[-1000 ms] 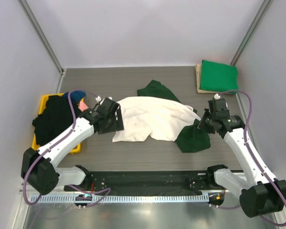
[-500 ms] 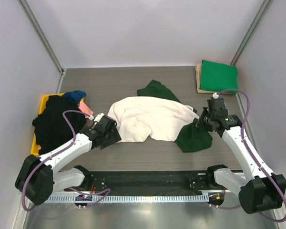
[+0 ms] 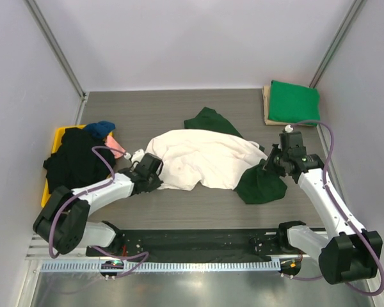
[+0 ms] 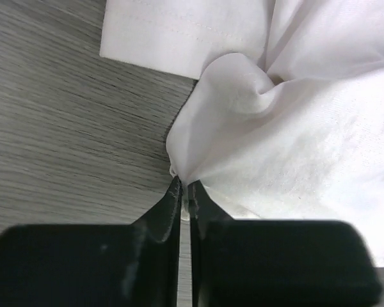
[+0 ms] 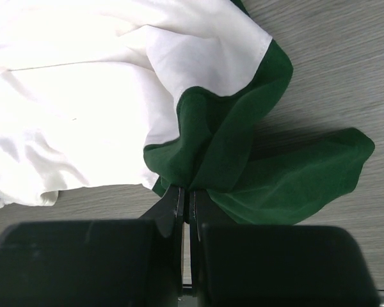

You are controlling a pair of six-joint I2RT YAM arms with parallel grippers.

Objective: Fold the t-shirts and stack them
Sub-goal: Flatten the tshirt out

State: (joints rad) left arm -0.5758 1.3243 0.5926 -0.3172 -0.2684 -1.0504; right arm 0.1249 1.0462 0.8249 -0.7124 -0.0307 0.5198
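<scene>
A cream t-shirt [image 3: 205, 160] with dark green sleeves lies crumpled in the middle of the table. My left gripper [image 3: 155, 174] sits at its near left edge, shut on a pinch of cream cloth [image 4: 294, 147]; in the left wrist view the jaws of the left gripper [image 4: 184, 185] meet on the fabric. My right gripper [image 3: 273, 163] is at the shirt's right side, shut on the dark green sleeve [image 5: 230, 141], which bunches at the tips of the right gripper [image 5: 187, 190]. A bright green t-shirt [image 3: 293, 102] lies folded at the back right.
The bright green tee rests on a folded tan tee [image 3: 267, 105]. At the left, a yellow tray [image 3: 59, 135] holds a heap of black cloth [image 3: 73, 163] with a blue tee [image 3: 101, 129] and a pink one [image 3: 117, 146] beside it. Walls close in on both sides.
My left gripper has swung down from the shirt's left side to its near left edge and shut on the cream cloth. The right gripper has kept its hold on the sleeve.
</scene>
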